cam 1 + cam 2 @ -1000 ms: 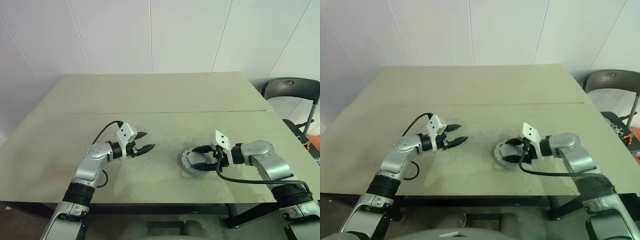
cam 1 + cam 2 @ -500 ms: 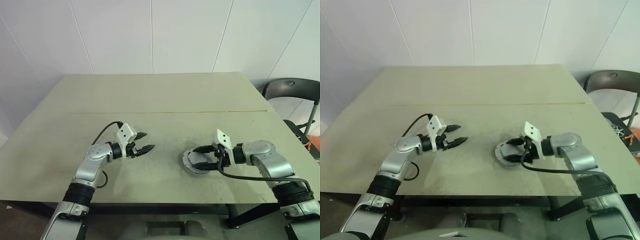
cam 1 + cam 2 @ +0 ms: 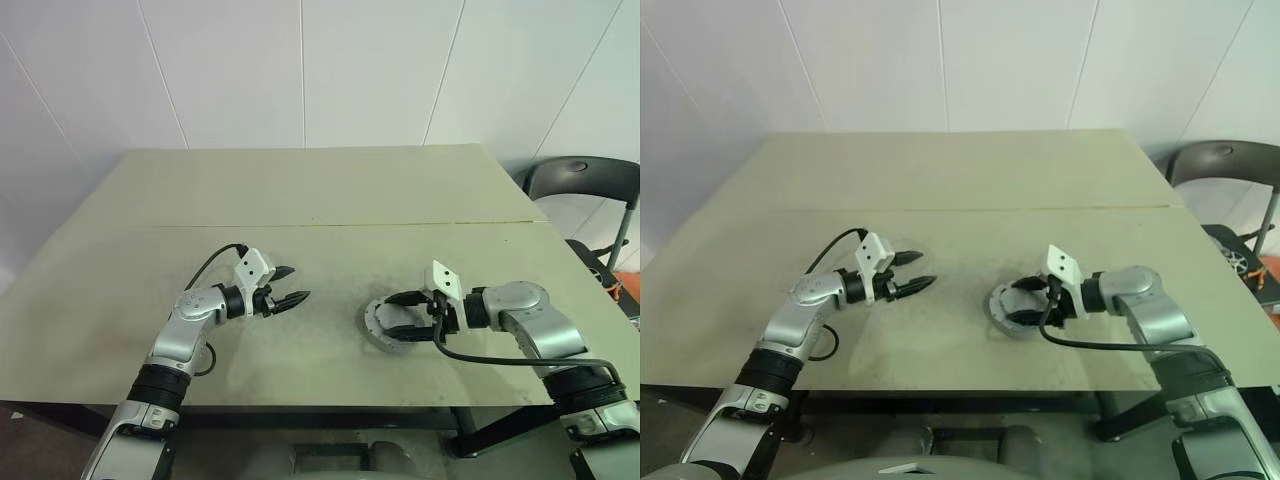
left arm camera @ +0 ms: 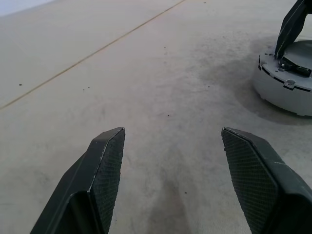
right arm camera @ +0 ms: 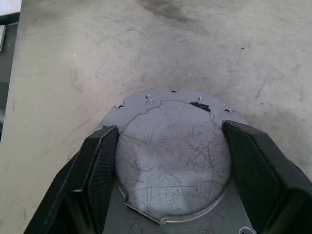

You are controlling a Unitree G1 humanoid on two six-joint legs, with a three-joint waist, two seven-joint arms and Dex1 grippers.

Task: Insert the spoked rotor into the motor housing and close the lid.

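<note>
Hovering above bare table (image 3: 320, 200), my left gripper (image 3: 287, 285) keeps its jaws spread and empty, parked well apart from the work, I judge so as not to crowd it. Right of centre, the motor housing (image 3: 378, 325) rests flat on the table with a scratched lid (image 5: 173, 156) on top, hiding the spoked rotor. My right gripper (image 5: 170, 146) straddles that lid, jaws spread, fingertips (image 5: 105, 146) at its opposite edges, probably to seat it.
</note>
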